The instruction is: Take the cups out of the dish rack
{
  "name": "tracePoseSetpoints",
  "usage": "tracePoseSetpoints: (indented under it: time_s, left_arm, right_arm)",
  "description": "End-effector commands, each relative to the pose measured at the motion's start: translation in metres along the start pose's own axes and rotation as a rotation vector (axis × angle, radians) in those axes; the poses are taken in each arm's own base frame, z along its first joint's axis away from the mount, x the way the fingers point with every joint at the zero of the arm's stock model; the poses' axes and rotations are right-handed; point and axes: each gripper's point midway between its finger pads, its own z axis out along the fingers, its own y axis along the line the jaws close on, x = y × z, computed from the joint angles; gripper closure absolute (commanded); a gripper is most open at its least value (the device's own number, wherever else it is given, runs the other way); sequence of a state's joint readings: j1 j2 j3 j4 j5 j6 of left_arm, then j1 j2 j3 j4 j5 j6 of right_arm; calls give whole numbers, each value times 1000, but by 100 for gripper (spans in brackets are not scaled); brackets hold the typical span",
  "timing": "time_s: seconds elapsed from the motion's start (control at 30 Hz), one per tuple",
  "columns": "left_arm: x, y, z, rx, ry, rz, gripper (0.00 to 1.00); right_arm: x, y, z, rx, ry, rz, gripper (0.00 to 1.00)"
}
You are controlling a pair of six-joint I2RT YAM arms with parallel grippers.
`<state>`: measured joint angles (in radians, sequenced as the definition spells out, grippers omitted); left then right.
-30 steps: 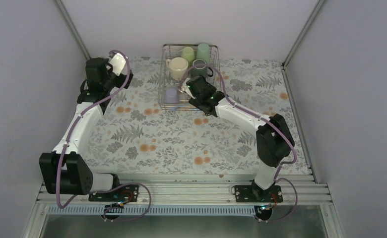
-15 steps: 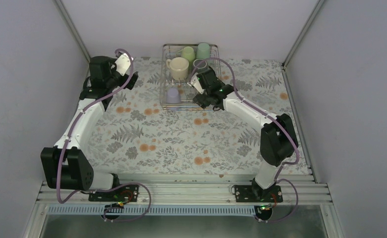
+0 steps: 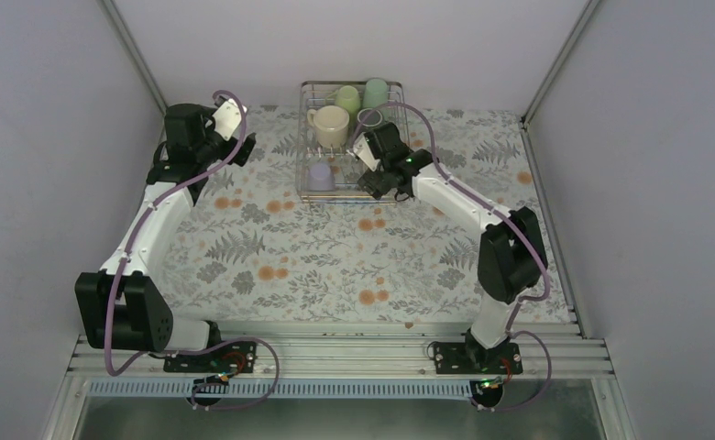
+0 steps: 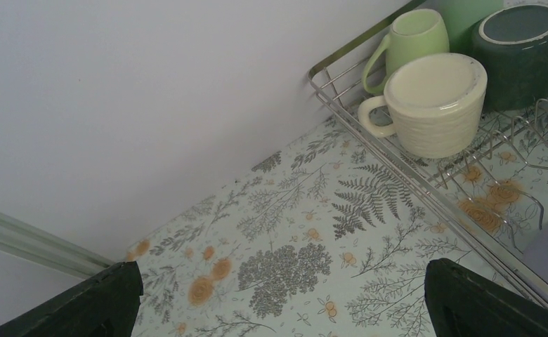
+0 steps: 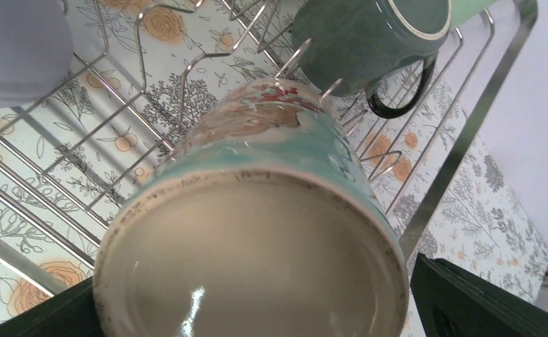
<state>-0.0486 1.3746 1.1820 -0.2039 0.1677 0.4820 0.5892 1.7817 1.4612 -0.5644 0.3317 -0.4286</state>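
1. Markings. The beige cup [image 5: 257, 210] carries teal and red glazed markings on its wall. I cannot make out any writing or brand on them.

2. Right tool [image 5: 257, 309]. It is inside the dish rack [image 3: 302, 128], at the rack's near right part. Its two fingers [image 5: 489, 302] stand one on each side of the beige cup, opened wide, so I read the tool as not clamped on it. The cup's base faces the wrist camera. Its far end lies on the rack wires.

3. Other cups, all in the rack, which sits at the middle of the far edge of the bench [image 3: 317, 257]:
- dark grey-green cup [image 5: 369, 35], just beyond the beige one, handle toward the rack's right side;
- lavender cup [image 3: 319, 175], near left part;
- cream cup [image 4: 436, 102], upside down at the left side;
- two pale green cups [image 3: 347, 97] [image 3: 376, 92], along the far side.

4. Left tool [image 4: 278, 305]. Its fingers are apart with nothing between them. It hangs over the bench toward the far-left corner, beside the rack's left wall and apart from it.
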Motion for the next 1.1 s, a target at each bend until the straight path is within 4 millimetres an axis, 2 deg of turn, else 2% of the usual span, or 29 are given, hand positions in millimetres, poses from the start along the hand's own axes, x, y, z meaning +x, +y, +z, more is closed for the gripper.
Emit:
tracePoseSetpoints:
  time_s: [0.0, 0.13, 0.43, 0.5, 0.73, 0.77, 0.83, 1.0, 1.07]
  left_arm:
    - [-9, 0, -1, 6, -23, 13, 0]
    - [-8, 0, -3, 2, -21, 23, 0]
    - [-7, -1, -3, 9, -21, 25, 0]
    - [-8, -2, -3, 12, -24, 23, 0]
    - [-10, -5, -1, 31, -34, 11, 0]
    - [-12, -6, -1, 33, -35, 12, 0]
    - [-13, -9, 1, 39, -35, 15, 0]
    - [-18, -14, 4, 49, -39, 21, 0]
    - [-19, -15, 5, 51, -40, 22, 0]
  right_arm:
    - [-15, -19, 7, 9, -14, 66, 0]
    - [-13, -11, 18, -22, 7, 65, 0]
    - [-7, -20, 27, 49, 42, 39, 2]
    - [-7, -21, 25, 57, 39, 39, 7]
    - [-11, -22, 12, 23, 23, 55, 37]
    - [-12, -21, 10, 16, 21, 59, 38]
    - [-14, -24, 5, 19, 10, 69, 34]
    - [-13, -30, 2, 51, 5, 69, 0]
    - [-11, -31, 3, 62, 11, 65, 0]
